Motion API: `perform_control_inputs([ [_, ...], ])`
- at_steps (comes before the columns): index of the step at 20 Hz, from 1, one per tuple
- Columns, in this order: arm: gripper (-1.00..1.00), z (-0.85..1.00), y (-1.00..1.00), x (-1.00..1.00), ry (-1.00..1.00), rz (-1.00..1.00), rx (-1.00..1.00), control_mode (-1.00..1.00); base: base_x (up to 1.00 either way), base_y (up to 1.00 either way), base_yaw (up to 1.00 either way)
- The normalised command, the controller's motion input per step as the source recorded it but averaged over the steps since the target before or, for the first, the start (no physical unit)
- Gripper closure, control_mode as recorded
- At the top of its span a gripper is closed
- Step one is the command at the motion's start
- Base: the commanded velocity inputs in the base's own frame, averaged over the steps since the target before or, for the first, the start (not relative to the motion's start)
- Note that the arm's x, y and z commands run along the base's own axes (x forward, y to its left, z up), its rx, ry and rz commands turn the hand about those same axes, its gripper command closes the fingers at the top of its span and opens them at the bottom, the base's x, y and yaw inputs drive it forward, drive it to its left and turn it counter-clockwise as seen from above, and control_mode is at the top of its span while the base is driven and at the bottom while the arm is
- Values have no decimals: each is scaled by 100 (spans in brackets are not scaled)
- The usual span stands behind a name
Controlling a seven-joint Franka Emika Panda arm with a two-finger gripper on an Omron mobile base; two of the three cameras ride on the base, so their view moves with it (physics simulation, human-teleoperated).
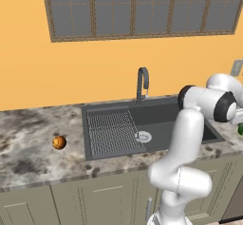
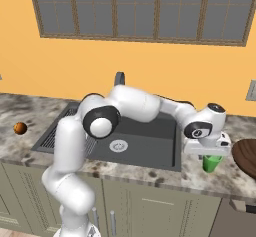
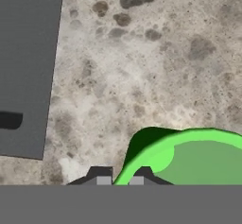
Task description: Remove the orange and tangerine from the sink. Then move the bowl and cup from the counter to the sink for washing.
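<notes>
Nearest the base, pale cabinet doors [image 1: 109,198] are running under the speckled stone counter [image 2: 150,173], which is stretching left and right around the sink [image 1: 161,124]. At the counter's right end the hand [image 3: 118,176] is pointing down over the green cup [image 2: 212,163], its two fingertips [image 3: 100,173] pinching the cup's rim between them, one outside the wall and one inside; the cup is standing upright on the counter just right of the sink. Just beside the cup, at the right edge of the right base view, the reddish-brown bowl [image 2: 246,156] is sitting on the counter. The dark grey basin is showing its ribbed grid [image 1: 113,131] and round silver drain [image 1: 143,136]. On the counter left of the sink a small orange fruit [image 1: 59,142] is lying, well apart from the cup. Farther back the dark curved faucet [image 1: 142,84] is rising at the sink's rear edge, and behind it an orange wall [image 1: 28,72] is carrying a wide framed window [image 1: 142,8]
</notes>
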Motion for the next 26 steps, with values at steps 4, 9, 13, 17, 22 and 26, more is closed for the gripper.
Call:
perform_control_inputs([
  [4,100,38,20,-18,0,0,0,-100,0,0,0],
  [9,100,34,30,-16,0,6,0,-100,0,0,0],
  [13,100,23,56,-8,0,12,-5,-100,0,0,0],
  [17,100,24,55,-2,0,12,-6,-100,0,0,0],
  [22,100,16,47,-1,0,12,-2,-100,0,0,0],
  [26,100,6,44,0,0,14,0,-100,0,0,0],
])
